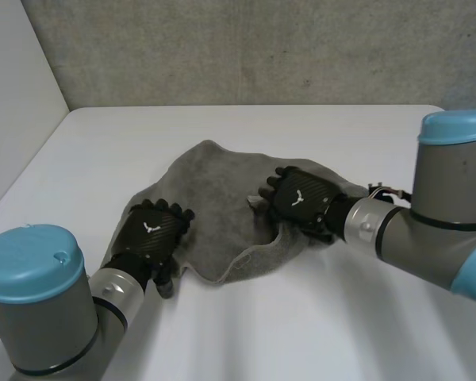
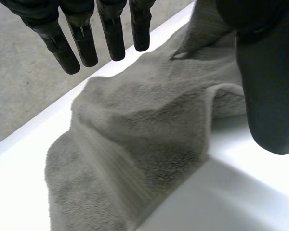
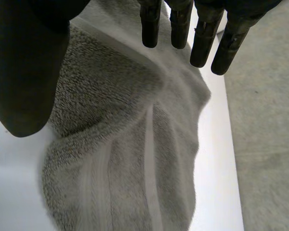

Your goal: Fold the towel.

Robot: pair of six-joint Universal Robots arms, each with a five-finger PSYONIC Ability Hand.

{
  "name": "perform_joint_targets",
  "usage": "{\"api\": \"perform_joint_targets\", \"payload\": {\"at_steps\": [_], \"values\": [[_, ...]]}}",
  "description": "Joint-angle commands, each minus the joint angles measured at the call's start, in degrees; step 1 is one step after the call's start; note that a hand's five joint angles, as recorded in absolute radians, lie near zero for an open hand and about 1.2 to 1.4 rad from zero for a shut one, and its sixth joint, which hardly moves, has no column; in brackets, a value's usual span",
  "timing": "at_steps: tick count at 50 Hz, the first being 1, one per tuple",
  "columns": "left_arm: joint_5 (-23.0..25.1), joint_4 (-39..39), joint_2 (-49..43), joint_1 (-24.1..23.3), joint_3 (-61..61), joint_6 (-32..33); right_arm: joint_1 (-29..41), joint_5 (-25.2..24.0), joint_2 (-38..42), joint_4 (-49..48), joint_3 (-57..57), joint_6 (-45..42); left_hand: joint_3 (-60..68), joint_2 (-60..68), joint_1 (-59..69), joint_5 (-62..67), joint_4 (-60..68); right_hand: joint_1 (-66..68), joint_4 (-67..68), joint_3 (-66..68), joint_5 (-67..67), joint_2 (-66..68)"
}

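Left hand (image 1: pixel 151 234) and right hand (image 1: pixel 301 197) (both splayed, gripping nothing) over the rumpled grey towel (image 1: pixel 214 198)

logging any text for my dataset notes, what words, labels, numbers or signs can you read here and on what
No words or numbers can be read anywhere.
On the back of the left robot hand: a small white emblem, a sign with no letters.
On the back of the right robot hand: the same emblem, no letters.
On the towel: woven stripes, no readable label.
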Motion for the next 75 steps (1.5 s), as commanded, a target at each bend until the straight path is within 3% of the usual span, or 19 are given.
{"api": "perform_joint_targets", "payload": {"at_steps": [1,3,6,8,9,11,17,19,25,39,48,67,75], "values": [[0.21,1.3,-1.96,1.83,0.66,-0.67,1.45,-0.16,3.52,-0.27,-0.57,0.36,-3.43,-3.74,-4.2,-12.0,-4.09,6.89,5.96,6.41,6.9,6.14],[0.29,1.3,-2.49,1.83,1.01,-1.02,2.23,0.28,3.78,-0.71,-0.83,1.06,-3.09,-3.4,-3.87,-11.66,-3.75,22.78,21.85,22.3,22.79,22.04],[0.47,1.21,-3.28,1.83,1.8,-1.9,2.41,0.98,3.87,-1.15,-1.1,1.76,-2.75,-3.07,-3.53,-11.33,-3.41,31.45,30.52,30.96,31.46,30.7],[0.47,1.21,-3.81,1.56,2.33,-2.43,2.41,3.6,4.75,-3.07,-1.89,4.56,-2.59,-2.9,-3.36,-11.16,-3.25,53.87,52.94,53.39,53.88,53.13],[0.47,1.21,-4.43,1.21,2.94,-2.95,2.41,3.62,4.75,-3.09,-1.89,4.58,-2.58,-2.9,-3.36,-11.16,-3.24,53.99,53.06,53.5,54.0,53.24],[0.47,1.21,-4.87,1.04,3.47,-3.39,2.15,7.12,5.1,-6.41,-2.15,9.65,-2.58,-2.9,-3.36,-11.16,-3.24,66.51,65.58,66.03,66.52,65.77],[0.38,1.21,-6.54,0.6,5.41,-5.85,1.89,14.43,5.1,-10.91,-2.07,20.13,-2.42,-2.73,-3.19,-10.99,-3.08,66.55,65.61,66.06,66.55,65.8],[0.29,1.21,-6.89,0.33,6.02,-6.73,1.89,18.89,5.02,-11.44,-1.8,27.66,-2.42,-2.73,-3.19,-10.99,-3.08,66.55,65.61,66.06,66.55,65.8],[0.21,1.12,-8.91,-0.28,9.36,-10.42,0.66,22.6,4.67,-11.09,-0.31,37.87,-1.08,-1.39,-1.85,-9.65,-1.74,66.55,65.61,66.06,66.55,65.8],[-0.41,0.24,-19.98,-5.9,21.14,-11.66,-0.05,23.31,3.52,-11.17,3.91,40.35,5.49,5.18,4.72,-3.08,4.83,66.55,65.61,66.06,66.55,65.8],[-0.94,-1.43,-20.52,-8.37,21.85,-11.48,-1.98,23.31,3.17,-11.35,5.05,40.61,5.16,4.84,4.38,-3.42,4.5,66.55,65.61,66.06,66.55,65.8],[-1.11,-1.69,-22.27,-8.63,22.02,-7.44,-3.12,22.95,3.35,-11.61,5.58,41.75,4.82,4.51,4.04,-3.75,4.16,66.55,65.61,66.06,66.55,65.8],[-5.68,-0.99,-22.27,-8.46,22.37,-4.46,-3.3,22.95,3.35,-11.61,5.58,42.55,4.48,4.17,3.71,-4.09,3.82,66.55,65.61,66.06,66.55,65.8]]}}
